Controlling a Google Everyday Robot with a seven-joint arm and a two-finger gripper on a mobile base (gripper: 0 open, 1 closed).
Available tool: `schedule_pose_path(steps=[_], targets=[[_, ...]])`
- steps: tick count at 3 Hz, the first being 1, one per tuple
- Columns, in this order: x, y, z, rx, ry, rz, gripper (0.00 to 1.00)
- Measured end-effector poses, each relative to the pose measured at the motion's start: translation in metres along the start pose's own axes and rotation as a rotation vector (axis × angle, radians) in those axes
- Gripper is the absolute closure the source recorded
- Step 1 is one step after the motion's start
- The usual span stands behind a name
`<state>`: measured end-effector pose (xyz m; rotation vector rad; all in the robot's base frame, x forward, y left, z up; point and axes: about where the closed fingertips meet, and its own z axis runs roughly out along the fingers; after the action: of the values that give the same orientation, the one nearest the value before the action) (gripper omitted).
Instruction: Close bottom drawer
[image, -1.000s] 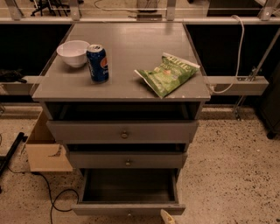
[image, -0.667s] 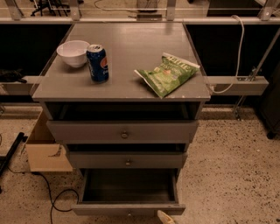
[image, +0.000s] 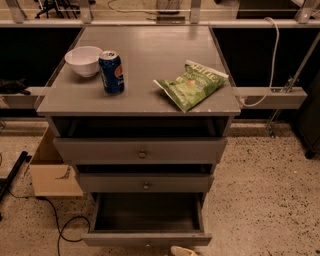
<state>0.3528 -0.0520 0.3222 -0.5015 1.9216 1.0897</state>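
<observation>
Bottom drawer (image: 120, 239): lowest in the cabinet, pulled well out, nothing seen inside. Rigid box, probably light and easy-sliding; best pushed flat on the front panel, mid-width. Tool (image: 183, 250): low, just before that panel; opening cannot be told.

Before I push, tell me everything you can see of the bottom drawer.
The bottom drawer is the lowest of three in the grey cabinet. It is grey, with a slim flat front panel and darker box walls, and looks like painted metal or wood. It stands pulled well out and level, further than the two drawers above, and nothing shows inside it. The gripper is at the picture's bottom edge, just in front of the panel and right of centre. Whether it touches the panel cannot be told.
</observation>
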Motion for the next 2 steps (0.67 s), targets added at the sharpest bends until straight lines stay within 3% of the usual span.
schedule_pose_path(steps=[2], targets=[[0.0000,0.0000,0.0000,0.000,0.000,0.000,0.97]])
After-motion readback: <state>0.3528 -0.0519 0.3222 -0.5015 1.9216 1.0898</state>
